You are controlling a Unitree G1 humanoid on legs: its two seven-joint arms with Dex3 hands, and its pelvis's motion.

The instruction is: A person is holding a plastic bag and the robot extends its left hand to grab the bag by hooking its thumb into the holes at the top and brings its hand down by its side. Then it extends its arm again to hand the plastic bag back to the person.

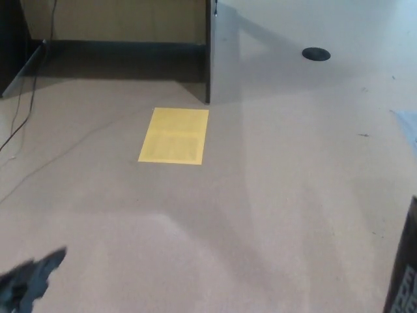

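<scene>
Only a blurred black tip of my left hand (29,282) shows, at the bottom left corner, low over the floor. A narrow strip of the black bag (405,270) with pale lettering stands at the bottom right edge, far from the hand. The hand holds no part of the bag that I can see. My right hand does not show. No person is in the picture.
A yellow sheet (174,135) lies on the beige floor (260,208). A dark upright panel edge (208,52) stands behind it, with a black round disc (316,54) to its right. A thin cable (19,124) runs along the left. A pale blue patch (408,127) sits at the right edge.
</scene>
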